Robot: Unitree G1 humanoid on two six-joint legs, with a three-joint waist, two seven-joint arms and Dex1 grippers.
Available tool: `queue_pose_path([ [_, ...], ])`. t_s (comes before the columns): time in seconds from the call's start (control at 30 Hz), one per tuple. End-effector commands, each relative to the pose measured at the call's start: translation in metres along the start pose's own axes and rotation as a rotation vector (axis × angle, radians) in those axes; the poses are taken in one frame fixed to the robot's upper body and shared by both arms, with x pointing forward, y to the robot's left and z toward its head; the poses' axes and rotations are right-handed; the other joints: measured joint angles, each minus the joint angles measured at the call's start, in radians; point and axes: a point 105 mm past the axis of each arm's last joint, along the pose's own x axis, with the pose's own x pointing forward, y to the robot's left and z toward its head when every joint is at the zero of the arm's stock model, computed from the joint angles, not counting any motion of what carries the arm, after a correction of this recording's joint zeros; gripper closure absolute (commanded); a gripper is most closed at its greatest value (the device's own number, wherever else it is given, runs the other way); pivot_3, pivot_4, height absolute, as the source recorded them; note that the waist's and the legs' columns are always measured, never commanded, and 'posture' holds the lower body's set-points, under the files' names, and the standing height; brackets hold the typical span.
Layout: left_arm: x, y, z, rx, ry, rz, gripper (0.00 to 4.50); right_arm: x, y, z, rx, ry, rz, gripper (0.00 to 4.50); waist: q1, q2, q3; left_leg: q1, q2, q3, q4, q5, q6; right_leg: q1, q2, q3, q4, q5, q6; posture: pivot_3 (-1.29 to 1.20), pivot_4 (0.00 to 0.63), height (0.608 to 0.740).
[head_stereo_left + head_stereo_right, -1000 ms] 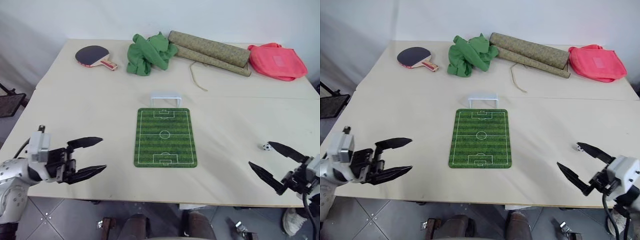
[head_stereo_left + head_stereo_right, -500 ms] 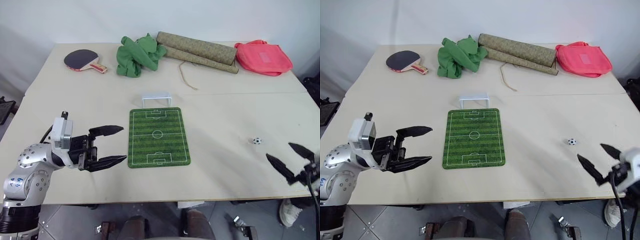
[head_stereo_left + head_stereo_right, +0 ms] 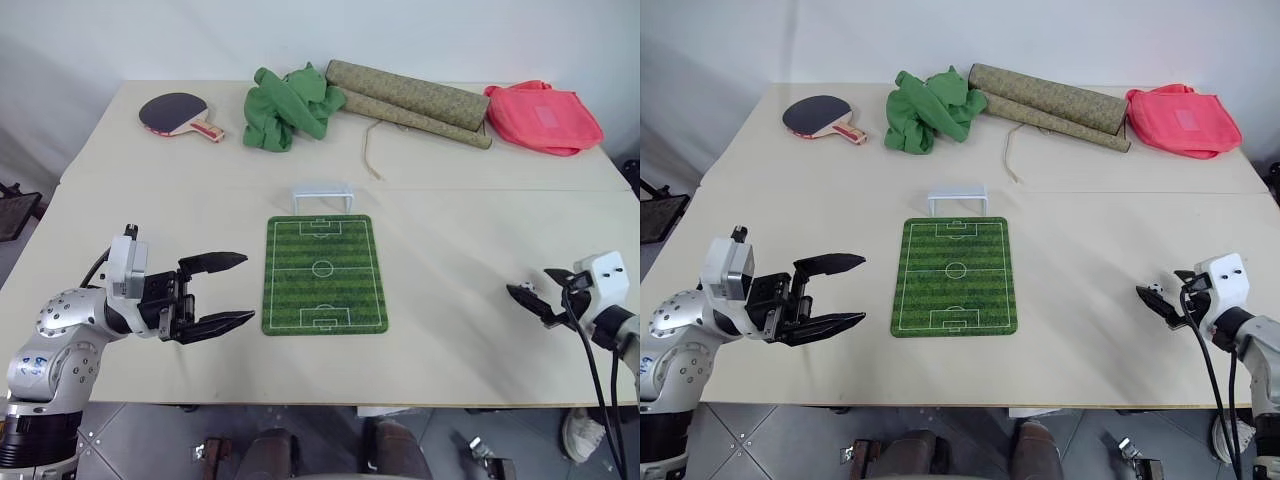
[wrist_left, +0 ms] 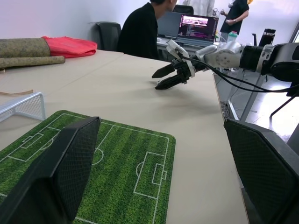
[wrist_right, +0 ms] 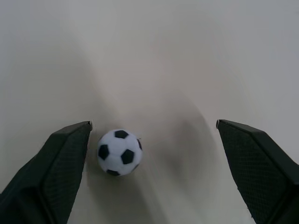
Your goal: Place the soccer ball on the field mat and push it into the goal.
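Note:
The soccer ball (image 5: pixel 119 152) lies on the bare table near its right edge, well right of the field mat (image 3: pixel 323 272). My right gripper (image 5: pixel 154 126) is open and low over the table with the ball (image 3: pixel 1155 290) between its fingers, close against one finger (image 5: pixel 65 158). The white goal (image 3: pixel 321 196) stands at the far end of the green mat. My left gripper (image 3: pixel 215 290) hovers open and empty just left of the mat's near corner, pointing right. In the left wrist view the mat (image 4: pixel 107 158), the goal (image 4: pixel 21 105) and the right gripper (image 4: pixel 170 77) show.
Along the table's back lie a table tennis paddle (image 3: pixel 180 113), a green cloth bundle (image 3: pixel 288 107), two rolled mats (image 3: pixel 415 100) with a cord (image 3: pixel 368 155), and a pink bag (image 3: pixel 545 118). The table's right edge is close to the ball. People sit at a desk (image 4: pixel 149 28) beyond.
My right gripper has moved forward along the table to the ball, which now sits between its fingers. The head camera has shifted. The left gripper has moved a little toward the mat.

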Motion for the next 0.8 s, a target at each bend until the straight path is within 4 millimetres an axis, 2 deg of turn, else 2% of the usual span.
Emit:
queue_pose_path([
  [0.03, -0.002, -0.001, 0.009, 0.053, 0.013, 0.007, 0.00, 0.003, 0.006, 0.002, -0.021, -0.042, 0.027, 1.30, -0.003, 0.000, 0.000, 0.000, 0.000, 0.000, 0.000, 0.000, 0.000, 0.000, 0.000, 0.000, 0.000, 0.000, 0.000, 0.00, 0.150, 0.740],
  [0.27, -0.004, 0.002, 0.008, 0.054, 0.023, 0.013, 0.00, 0.007, 0.013, 0.004, -0.020, -0.094, 0.048, 3.67, -0.009, 0.000, 0.000, 0.000, 0.000, 0.001, 0.000, 0.000, 0.000, 0.000, 0.000, 0.001, 0.000, 0.000, 0.000, 0.00, 0.150, 0.740],
  [0.3, -0.005, 0.003, 0.008, 0.054, 0.025, 0.014, 0.00, 0.008, 0.013, 0.004, -0.017, -0.097, 0.048, 3.68, -0.009, 0.000, 0.000, 0.000, 0.000, 0.001, 0.000, 0.000, 0.000, 0.000, 0.000, 0.001, 0.000, 0.000, 0.000, 0.00, 0.150, 0.740],
  [0.37, -0.009, 0.004, 0.007, 0.050, 0.030, 0.028, 0.00, 0.006, 0.023, 0.022, -0.026, -0.190, 0.138, 3.68, -0.010, 0.000, 0.000, 0.000, 0.000, 0.001, 0.000, 0.000, 0.000, 0.000, 0.000, 0.001, 0.000, 0.000, 0.000, 0.00, 0.150, 0.740],
  [0.4, -0.012, 0.005, 0.005, 0.050, 0.034, 0.038, 0.00, 0.005, 0.033, 0.038, -0.066, -0.274, 0.201, 3.68, -0.010, 0.000, 0.000, 0.000, 0.000, 0.001, 0.000, 0.000, 0.000, 0.000, 0.000, 0.001, 0.000, 0.000, 0.000, 0.00, 0.150, 0.740],
  [0.43, -0.017, 0.005, 0.001, 0.049, 0.044, 0.052, 0.00, 0.007, 0.051, 0.053, -0.117, -0.317, 0.313, 3.68, -0.009, 0.001, 0.000, 0.000, 0.000, 0.001, 0.000, 0.000, 0.000, 0.000, 0.000, 0.001, 0.000, 0.000, 0.000, 0.00, 0.150, 0.740],
  [0.47, -0.025, 0.005, -0.005, 0.054, 0.056, 0.072, 0.00, 0.012, 0.079, 0.067, -0.206, -0.334, 0.475, 3.68, -0.014, 0.002, 0.001, 0.000, 0.000, 0.001, 0.000, 0.000, 0.000, 0.000, 0.000, 0.001, 0.000, 0.000, 0.000, 0.00, 0.150, 0.740],
  [0.5, -0.031, 0.005, -0.010, 0.055, 0.066, 0.084, 0.00, 0.015, 0.104, 0.074, -0.269, -0.328, 0.610, 3.68, -0.027, 0.003, 0.001, 0.001, 0.001, 0.002, 0.000, 0.000, 0.000, 0.000, 0.000, 0.001, 0.000, 0.000, 0.000, 0.00, 0.150, 0.740],
  [0.57, -0.040, 0.003, -0.020, 0.053, 0.091, 0.099, 0.00, 0.021, 0.138, 0.083, -0.349, -0.314, 0.780, 3.68, -0.036, 0.002, 0.001, 0.002, 0.002, 0.003, 0.000, 0.000, -0.001, -0.002, 0.001, 0.003, 0.002, 0.000, 0.000, 0.00, 0.150, 0.740],
  [0.67, -0.051, 0.001, -0.033, 0.038, 0.115, 0.124, 0.00, 0.035, 0.192, 0.098, -0.439, -0.308, 0.974, 3.68, -0.035, 0.002, 0.001, 0.001, 0.003, 0.003, 0.000, 0.000, -0.001, -0.003, 0.002, 0.003, 0.002, 0.000, 0.000, 0.00, 0.150, 0.740],
  [0.7, -0.052, 0.001, -0.034, 0.034, 0.114, 0.129, 0.00, 0.037, 0.201, 0.101, -0.456, -0.306, 1.006, 3.68, -0.035, 0.001, 0.001, 0.000, 0.003, 0.003, 0.000, 0.000, -0.001, -0.004, 0.002, 0.003, 0.002, 0.000, 0.000, 0.00, 0.150, 0.740],
  [0.8, -0.058, -0.003, -0.044, 0.043, 0.125, 0.148, 0.00, 0.053, 0.252, 0.104, -0.508, -0.280, 1.141, 3.68, -0.030, 0.001, 0.001, -0.002, 0.002, 0.003, 0.000, 0.000, -0.001, -0.007, 0.001, 0.002, 0.003, 0.000, 0.000, 0.00, 0.150, 0.740],
])
